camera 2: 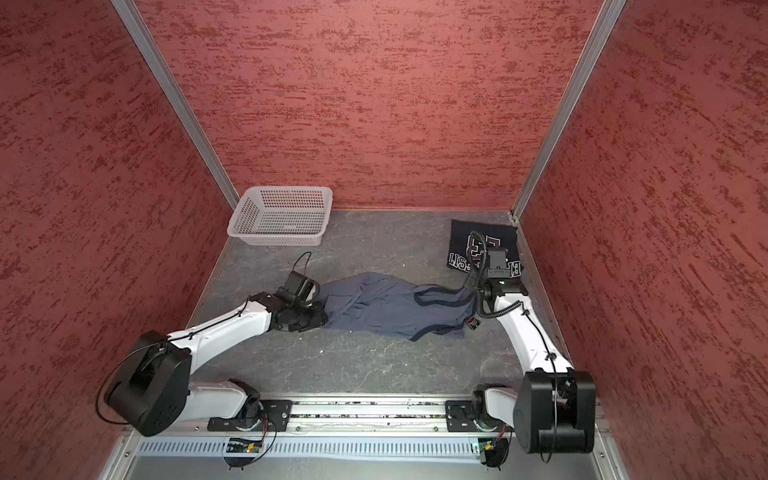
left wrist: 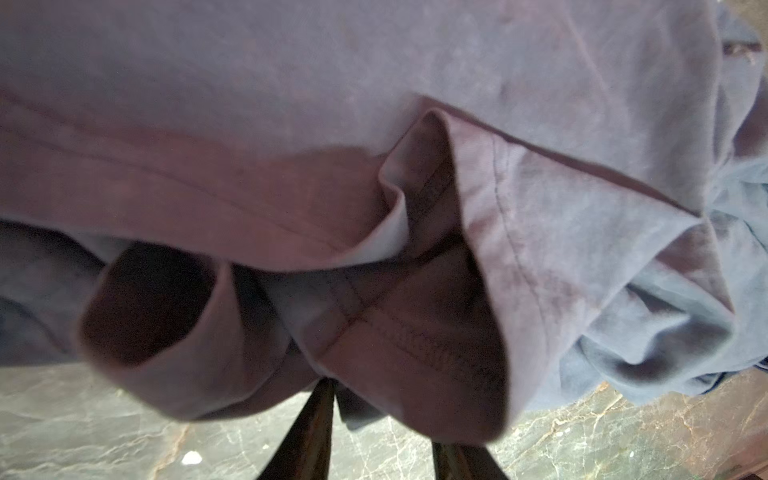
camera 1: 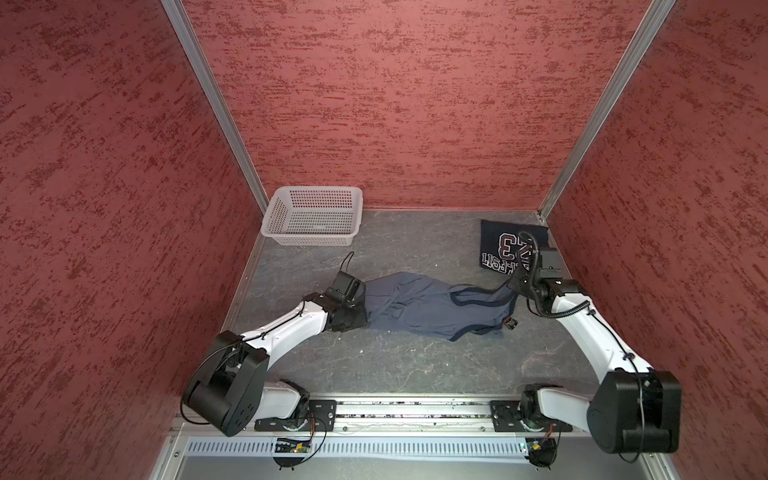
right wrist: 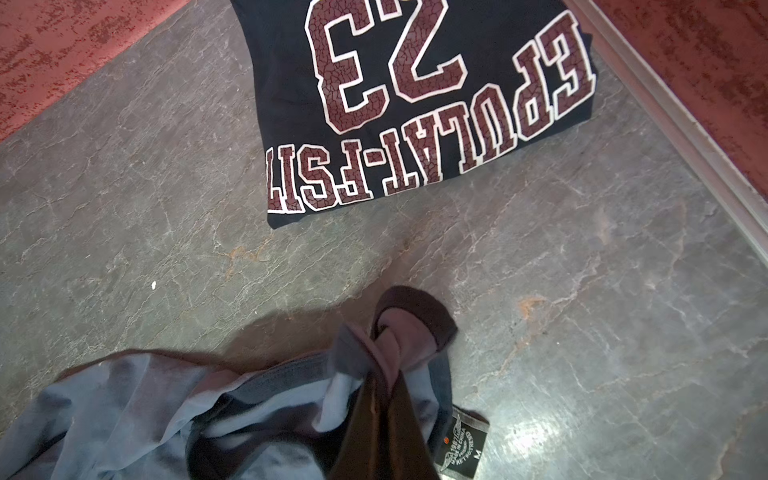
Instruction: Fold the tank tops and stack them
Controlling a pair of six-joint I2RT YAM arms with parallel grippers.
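We logged grey-blue tank top (camera 1: 419, 307) crumpled at centre, lettering hidden | navy tank top (camera 1: 496, 243) folded in far right corner, print partly behind right arm (camera 1: 577, 320) | right gripper (right wrist: 378, 374) clamped on its strap | left gripper (left wrist: 380, 415) jaws part-open at hem, tips buried, hold unclear.

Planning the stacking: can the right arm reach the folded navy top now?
Probably yes: the navy top lies close across bare table, but the right gripper is shut on the grey top.
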